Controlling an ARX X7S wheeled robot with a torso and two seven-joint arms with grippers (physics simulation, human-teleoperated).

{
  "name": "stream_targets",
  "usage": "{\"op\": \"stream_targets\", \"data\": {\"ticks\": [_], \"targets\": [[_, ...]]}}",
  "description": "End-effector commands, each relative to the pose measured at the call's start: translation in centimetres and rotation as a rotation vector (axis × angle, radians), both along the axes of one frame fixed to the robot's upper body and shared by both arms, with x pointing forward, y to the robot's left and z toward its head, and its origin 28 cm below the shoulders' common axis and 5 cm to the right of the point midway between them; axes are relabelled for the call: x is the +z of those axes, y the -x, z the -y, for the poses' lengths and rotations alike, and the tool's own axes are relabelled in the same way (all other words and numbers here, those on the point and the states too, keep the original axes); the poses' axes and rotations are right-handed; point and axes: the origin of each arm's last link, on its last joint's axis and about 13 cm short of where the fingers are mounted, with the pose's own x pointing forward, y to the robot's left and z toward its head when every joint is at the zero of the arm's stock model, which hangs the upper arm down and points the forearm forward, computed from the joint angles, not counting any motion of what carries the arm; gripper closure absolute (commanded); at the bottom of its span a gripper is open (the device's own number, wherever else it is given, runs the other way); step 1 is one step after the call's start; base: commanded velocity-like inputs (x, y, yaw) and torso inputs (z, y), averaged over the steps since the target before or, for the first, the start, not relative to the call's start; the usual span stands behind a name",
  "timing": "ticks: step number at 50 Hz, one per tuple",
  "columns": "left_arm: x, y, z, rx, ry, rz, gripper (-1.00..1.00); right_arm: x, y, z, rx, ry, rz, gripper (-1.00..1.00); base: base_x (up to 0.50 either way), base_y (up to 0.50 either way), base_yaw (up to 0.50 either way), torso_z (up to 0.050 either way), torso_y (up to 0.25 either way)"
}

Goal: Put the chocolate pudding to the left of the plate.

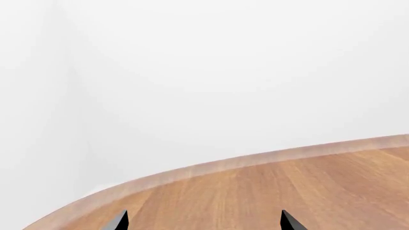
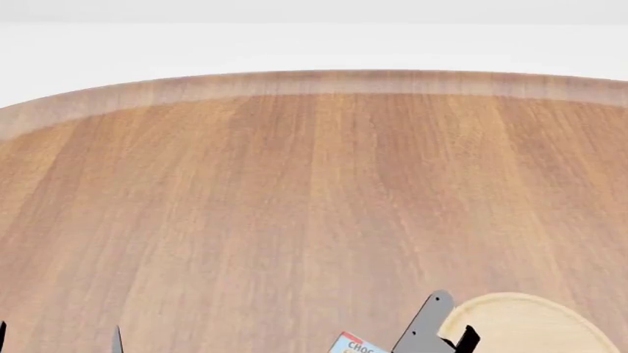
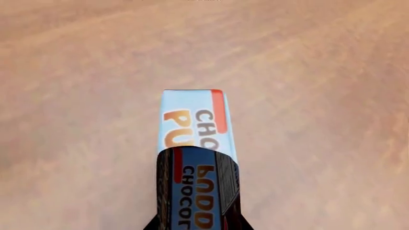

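The chocolate pudding [image 3: 195, 120] is a small carton with a light blue top, a red edge and orange lettering. In the right wrist view it sits between my right gripper's [image 3: 198, 224] black jaws, which are shut on it, above the wooden table. In the head view only a corner of the carton [image 2: 355, 344] shows at the bottom edge, just left of my right gripper [image 2: 443, 334]. The plate [image 2: 525, 323], a light-tan wooden disc, lies right behind that gripper at the bottom right. My left gripper [image 1: 204, 223] is open and empty over bare table, and its tips show at the bottom left of the head view [image 2: 59, 342].
The round wooden table [image 2: 294, 184] fills the head view, with its far curved edge [image 2: 314, 81] against a white background. The left wrist view shows the table's edge [image 1: 211, 165] and a white wall beyond.
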Motion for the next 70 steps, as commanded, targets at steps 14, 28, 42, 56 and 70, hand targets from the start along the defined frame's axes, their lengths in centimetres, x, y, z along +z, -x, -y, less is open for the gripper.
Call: {"op": "stream_targets", "data": {"ticks": [14, 28, 42, 56, 70], "targets": [[0.0, 0.1, 0.0, -0.002, 0.001, 0.0, -1.0, -2.5, 2.1, -0.1, 0.0, 0.021, -0.076, 1.0, 0.0, 0.0, 0.0, 0.0, 0.0], [0.0, 0.1, 0.0, -0.003, 0.001, -0.001, -1.0, 1.9, 1.1, -0.5, 0.099, -0.022, 0.07, -1.0, 0.0, 0.0, 0.0, 0.0, 0.0], [0.0, 0.0, 0.0, -0.004, 0.001, -0.002, -1.0, 9.8, 5.7, -2.7, 0.286, -0.043, 0.273, -1.0, 0.0, 0.0, 0.0, 0.0, 0.0], [-0.1, 0.0, -0.1, 0.001, 0.002, 0.003, -1.0, 12.9, 13.1, -6.4, 0.091, -0.166, 0.682, -1.0, 0.0, 0.0, 0.0, 0.0, 0.0], [2.0, 1.8, -0.4, -0.002, 0.014, 0.074, -1.0, 12.4, 19.2, -8.7, -0.457, -0.313, 1.106, -1.0, 0.0, 0.0, 0.0, 0.0, 0.0]]}}
